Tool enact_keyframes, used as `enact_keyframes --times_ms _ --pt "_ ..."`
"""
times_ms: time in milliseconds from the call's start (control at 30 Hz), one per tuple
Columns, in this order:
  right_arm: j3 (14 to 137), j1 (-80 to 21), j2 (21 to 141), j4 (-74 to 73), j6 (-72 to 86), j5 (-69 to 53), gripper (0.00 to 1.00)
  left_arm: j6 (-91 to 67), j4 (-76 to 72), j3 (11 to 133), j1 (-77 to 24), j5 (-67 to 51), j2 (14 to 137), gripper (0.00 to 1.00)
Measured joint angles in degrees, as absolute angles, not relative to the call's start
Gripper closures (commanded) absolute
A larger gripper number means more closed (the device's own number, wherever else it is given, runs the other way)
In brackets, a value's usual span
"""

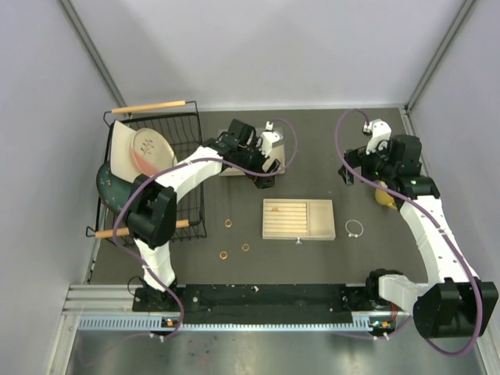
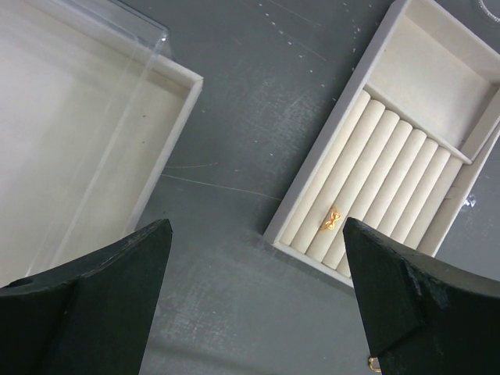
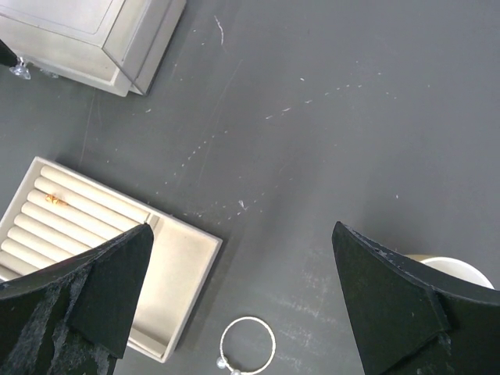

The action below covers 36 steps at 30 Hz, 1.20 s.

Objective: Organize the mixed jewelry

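Three small gold rings lie loose on the dark table: one (image 1: 228, 223), one (image 1: 245, 248) and one (image 1: 223, 255). Another gold ring (image 1: 275, 209) sits in a slot of the beige tray (image 1: 312, 230); it also shows in the left wrist view (image 2: 332, 219) and the right wrist view (image 3: 53, 200). The thin silver bracelet (image 1: 355, 228) lies right of the tray, below my right gripper (image 3: 248, 344). My left gripper (image 1: 264, 183) (image 2: 254, 273) is open and empty above the table behind the tray's left end. My right gripper (image 1: 347, 178) (image 3: 242, 289) is open and empty.
A clear-lidded beige box (image 1: 234, 168) (image 2: 94, 117) stands behind the tray by my left gripper. A yellow cup (image 1: 384, 195) (image 3: 453, 269) sits right, under my right arm. A black dish rack (image 1: 191, 156) with plates fills the left side.
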State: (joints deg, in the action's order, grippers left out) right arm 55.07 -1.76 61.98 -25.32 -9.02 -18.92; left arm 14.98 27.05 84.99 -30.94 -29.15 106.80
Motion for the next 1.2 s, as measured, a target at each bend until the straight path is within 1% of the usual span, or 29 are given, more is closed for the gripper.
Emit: enact_keyframes --times_ms 133,267,433,667,1200 --pt "55.0 -1.8 62.0 -25.3 -9.4 -18.7 0.01 14.9 27.0 85.0 -32.1 -28.7 107.9 0.04" --pt "54.7 -1.8 62.2 -25.1 -9.5 -18.5 0.01 15.0 24.3 82.6 -33.3 -26.7 108.0 0.04" --pt "54.7 -1.8 62.8 -24.9 -9.5 -18.1 0.01 15.2 21.1 78.7 -34.8 -23.1 108.2 0.04" --pt "54.7 -1.8 62.9 -24.9 -9.9 -18.0 0.01 15.9 15.4 76.7 -36.1 -18.3 108.6 0.04" --pt "54.7 -1.8 63.5 -24.9 -10.2 -17.2 0.01 17.5 5.3 72.7 -36.7 -10.4 110.5 0.04"
